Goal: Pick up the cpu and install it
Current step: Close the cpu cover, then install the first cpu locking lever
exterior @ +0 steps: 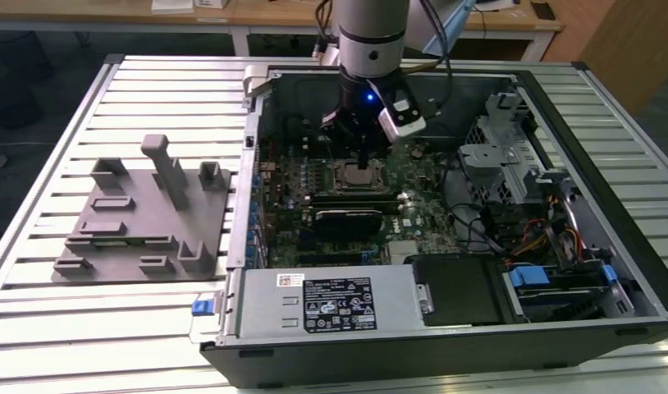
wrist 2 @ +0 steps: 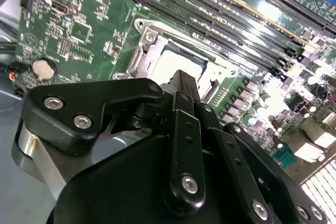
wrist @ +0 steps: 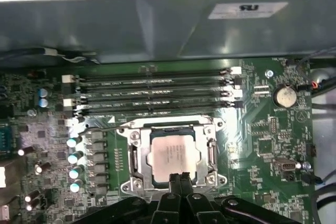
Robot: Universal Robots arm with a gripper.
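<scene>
The cpu (wrist: pixel 172 156) is a small square chip with a silvery top plate. It lies flat in the metal-framed socket (wrist: pixel 134 156) on the green motherboard (exterior: pixel 422 209), inside the open computer case (exterior: pixel 597 246). My gripper (wrist: pixel 179 178) stands straight over it, its two black fingers pressed together with nothing between them. The fingertips are at the chip's edge; I cannot tell whether they touch it. In the second wrist view the gripper (wrist 2: pixel 181 80) covers part of the cpu (wrist 2: pixel 173 62). From the exterior view the gripper (exterior: pixel 363 162) hangs just above the cpu (exterior: pixel 359 174).
Long memory slots (wrist: pixel 157 90) run beside the socket, and a coin battery (wrist: pixel 286 96) sits nearby. A black finned block (exterior: pixel 350 222) and the power supply (exterior: pixel 323 300) lie nearer the case front. Loose cables (exterior: pixel 498 234) fill the exterior view's right. A grey fixture (exterior: pixel 137 217) stands outside the case.
</scene>
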